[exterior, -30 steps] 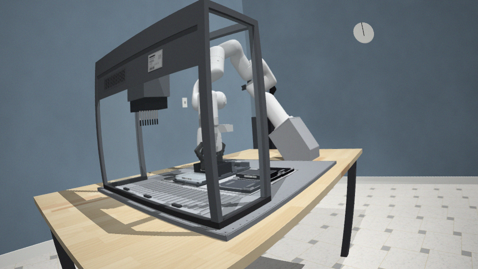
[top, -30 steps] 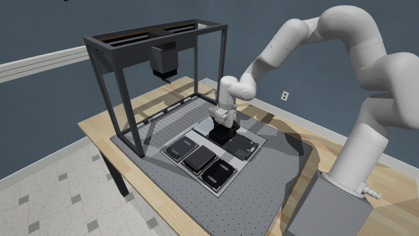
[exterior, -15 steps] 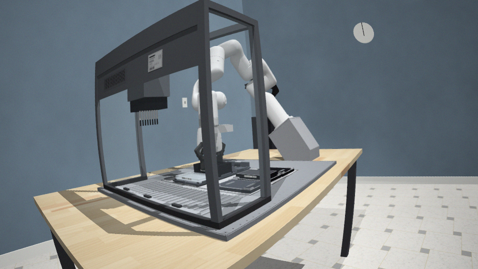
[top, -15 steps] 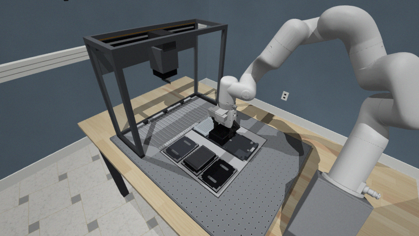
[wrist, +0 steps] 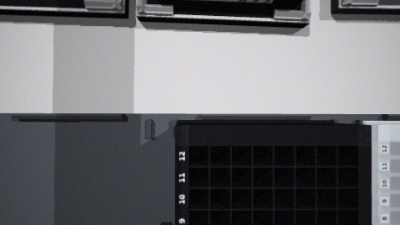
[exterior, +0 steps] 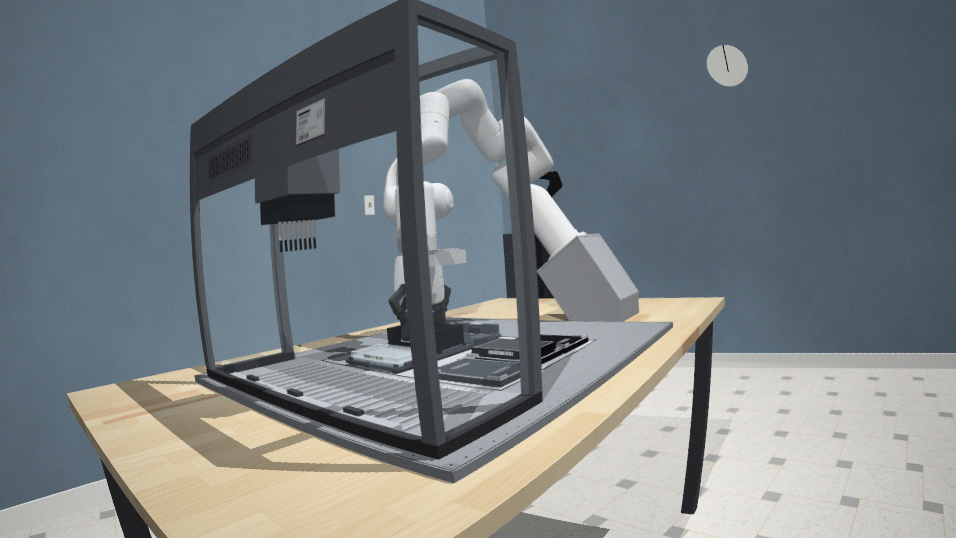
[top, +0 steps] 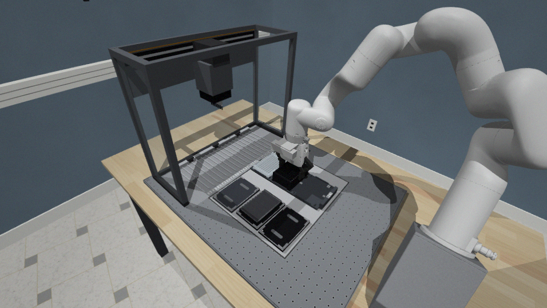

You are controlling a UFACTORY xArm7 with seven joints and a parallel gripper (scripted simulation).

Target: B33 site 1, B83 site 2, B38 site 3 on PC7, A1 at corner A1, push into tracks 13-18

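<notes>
Towards the near edge of the worktop (top: pixel 126 164), a row of three nests (top: pixel 264 212) is seen, a dark plate (top: pixel 260 206) lying in the middle one. Further in, the carrier PC7 (top: pixel 319 191) lies on the apron, with the deep-well block (top: pixel 289 177) set on it. The fingers (exterior: pixel 442 302) are spread fully apart astride this block, nothing being gripped. Beyond it, a pale plate (top: pixel 266 165) lies towards the rails (top: pixel 229 153).

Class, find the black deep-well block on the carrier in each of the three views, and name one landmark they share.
Top view: the deep-well block sits mid-picture on the carrier, directly under the open tool.
Exterior view: the block shows low in the middle, partly behind the instrument frame's post.
Wrist view: the block fills the lower right, its wells a dark grid.
Shared landmark: the pale plate right beside the block.
</notes>
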